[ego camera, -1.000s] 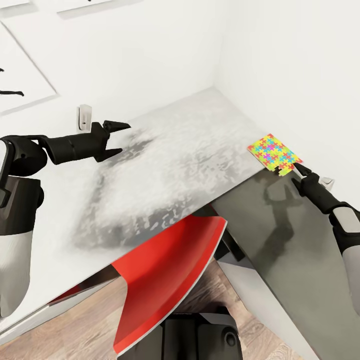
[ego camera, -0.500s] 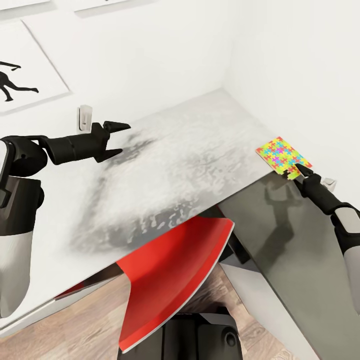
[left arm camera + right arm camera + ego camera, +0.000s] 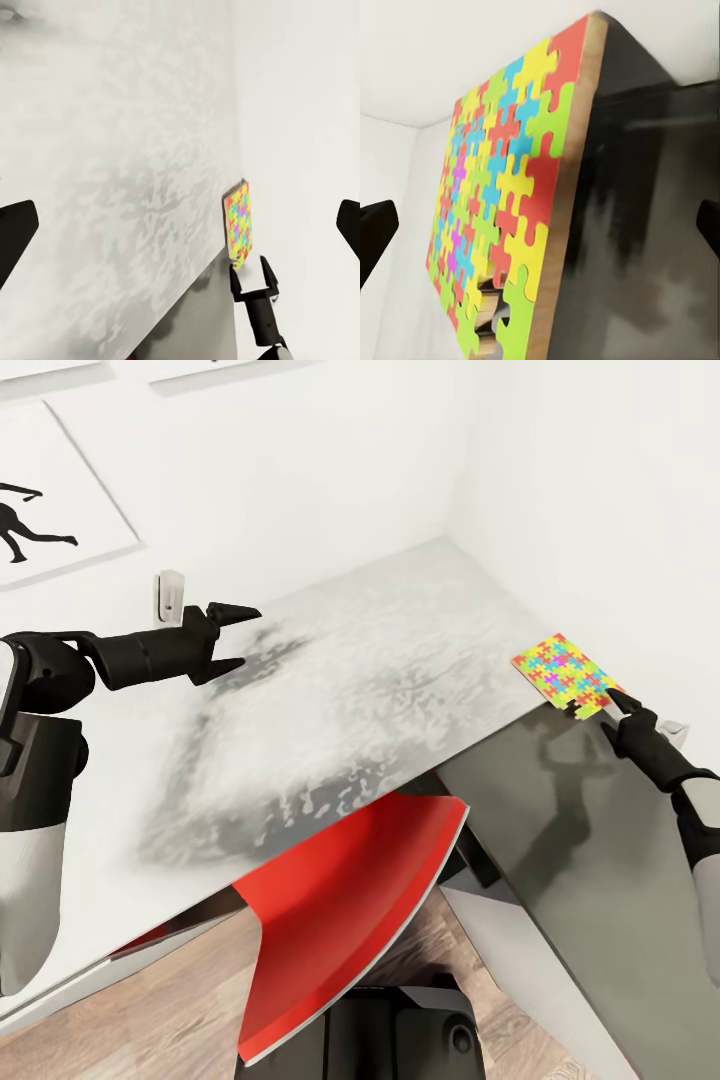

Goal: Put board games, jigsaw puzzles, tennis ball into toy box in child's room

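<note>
The jigsaw puzzle [image 3: 567, 673] lies flat at the table's [image 3: 380, 660] far right corner, close to the wall, its near corner at the edge where the pale top meets a darker surface. It sits directly ahead of the right gripper [image 3: 622, 704], which is much the nearer of the 2. The puzzle's long side seems to run diagonally away from that gripper, though the angle is hard to judge. The right arm reaches forward and low, fingers spread wide, tips just short of the puzzle's near corner, holding nothing. The left gripper [image 3: 234, 635] hovers well apart over the table's left side, also open and empty.
</note>
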Tool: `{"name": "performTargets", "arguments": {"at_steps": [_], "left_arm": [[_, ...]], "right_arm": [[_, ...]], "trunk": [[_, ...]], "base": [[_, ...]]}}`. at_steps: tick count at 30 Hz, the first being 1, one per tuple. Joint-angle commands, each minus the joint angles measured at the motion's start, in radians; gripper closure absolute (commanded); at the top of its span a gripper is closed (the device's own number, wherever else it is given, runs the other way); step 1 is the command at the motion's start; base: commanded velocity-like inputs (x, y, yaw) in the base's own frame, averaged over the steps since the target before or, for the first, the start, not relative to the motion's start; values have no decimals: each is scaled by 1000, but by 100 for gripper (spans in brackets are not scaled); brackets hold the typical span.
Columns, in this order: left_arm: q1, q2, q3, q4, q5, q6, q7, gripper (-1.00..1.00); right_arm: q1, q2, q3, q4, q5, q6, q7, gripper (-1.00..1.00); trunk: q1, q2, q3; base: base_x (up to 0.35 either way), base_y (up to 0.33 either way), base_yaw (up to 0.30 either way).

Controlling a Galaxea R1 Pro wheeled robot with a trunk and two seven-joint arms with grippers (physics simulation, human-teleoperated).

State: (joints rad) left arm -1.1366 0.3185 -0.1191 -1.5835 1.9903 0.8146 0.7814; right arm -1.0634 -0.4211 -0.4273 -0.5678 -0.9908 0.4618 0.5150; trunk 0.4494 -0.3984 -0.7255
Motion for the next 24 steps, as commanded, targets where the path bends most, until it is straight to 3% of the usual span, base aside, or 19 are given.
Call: {"name": "performTargets", "arguments": {"at_steps": [1,12,24], "left_arm": [[-1,1,-1,-1,10,-2,10,-100],[0,1,-1,-1,10,-2,10,-100],[0,1,-1,-1,9,-1,10,-100]], "right_arm": [[-1,0,-6,0,-6,9,-1,-100],[-1,-1,-16,-1,-5,9,-6,-100],[-1,-1,-19,-1,-5,9,-7,-100]], "trunk": [[1,-2,-1],[1,-2,-1],[1,-2,-1]], "base": [[0,0,3],[0,0,16],[0,0,148]]}}
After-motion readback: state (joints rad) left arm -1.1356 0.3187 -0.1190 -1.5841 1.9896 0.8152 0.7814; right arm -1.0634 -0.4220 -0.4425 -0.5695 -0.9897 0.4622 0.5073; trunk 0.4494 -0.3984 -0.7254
